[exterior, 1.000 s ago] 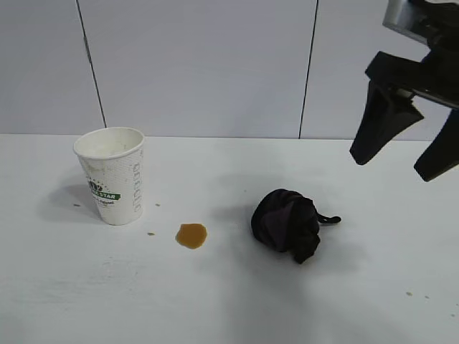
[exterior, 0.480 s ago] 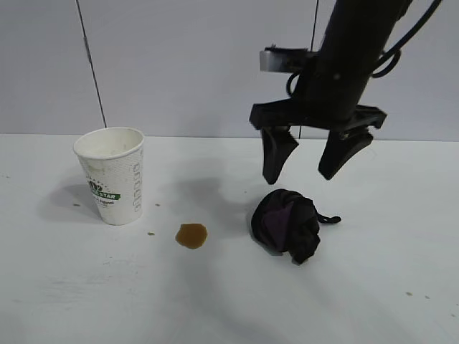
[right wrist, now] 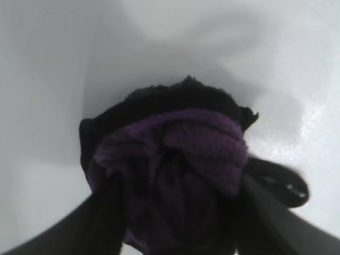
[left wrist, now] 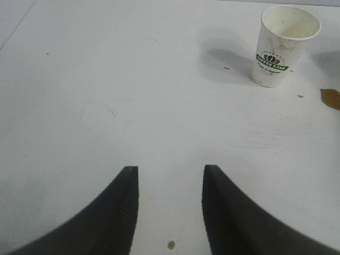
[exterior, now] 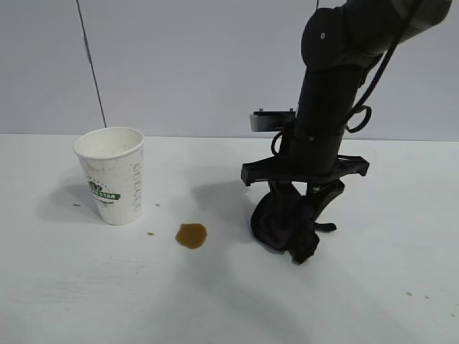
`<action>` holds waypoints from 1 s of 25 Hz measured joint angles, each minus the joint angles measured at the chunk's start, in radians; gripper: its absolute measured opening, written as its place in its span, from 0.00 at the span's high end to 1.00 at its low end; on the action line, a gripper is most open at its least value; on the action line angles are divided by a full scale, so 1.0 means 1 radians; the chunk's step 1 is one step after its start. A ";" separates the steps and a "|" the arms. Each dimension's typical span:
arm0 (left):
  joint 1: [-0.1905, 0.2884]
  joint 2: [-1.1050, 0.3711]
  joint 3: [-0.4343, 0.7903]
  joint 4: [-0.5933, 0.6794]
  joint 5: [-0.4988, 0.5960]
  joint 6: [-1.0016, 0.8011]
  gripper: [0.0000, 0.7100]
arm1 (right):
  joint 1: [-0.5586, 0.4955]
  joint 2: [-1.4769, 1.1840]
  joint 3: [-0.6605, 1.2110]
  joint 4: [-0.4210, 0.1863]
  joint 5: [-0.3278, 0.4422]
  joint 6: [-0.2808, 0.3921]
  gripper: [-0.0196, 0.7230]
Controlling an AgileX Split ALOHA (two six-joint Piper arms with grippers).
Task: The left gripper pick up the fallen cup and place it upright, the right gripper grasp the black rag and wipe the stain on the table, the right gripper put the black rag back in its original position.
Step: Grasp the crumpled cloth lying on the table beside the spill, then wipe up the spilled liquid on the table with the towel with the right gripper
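Two fingers of the right end effector (exterior: 297,204) straddle the rag (exterior: 285,226), pointing straight down and pressed against the bundle's sides — a grip looks made or nearly made, though the rag rests on the table (exterior: 229,301), not lifted. In the right wrist view the fingers flank the purple folds closely. Left of the rag, well apart, lies the stain (exterior: 191,235), unwiped. Farther left the cup (exterior: 111,174) stands upright, so that first step looks done. The left end effector (left wrist: 169,210) hovers over bare table nearer the left edge, fingers apart and empty. Left to do — lift the rag, wipe the stain, return the rag.
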 joint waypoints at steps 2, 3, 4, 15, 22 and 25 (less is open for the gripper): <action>0.000 0.000 0.000 0.000 0.000 0.000 0.59 | 0.000 -0.003 -0.008 -0.001 0.006 0.000 0.87; 0.000 0.000 0.000 0.000 0.000 0.000 0.59 | 0.000 -0.005 -0.020 -0.002 0.011 0.000 0.87; 0.000 0.000 0.000 0.000 0.000 0.000 0.59 | 0.000 -0.011 -0.037 -0.002 0.018 0.000 0.87; 0.000 0.000 0.000 0.000 0.000 0.000 0.59 | 0.196 -0.034 -0.240 0.014 0.081 0.016 0.87; 0.000 0.000 0.000 0.000 0.000 0.000 0.59 | 0.254 0.000 -0.241 0.014 0.046 0.084 0.87; 0.000 0.000 0.000 0.000 0.000 0.000 0.59 | 0.266 0.033 -0.241 0.012 0.029 0.109 0.87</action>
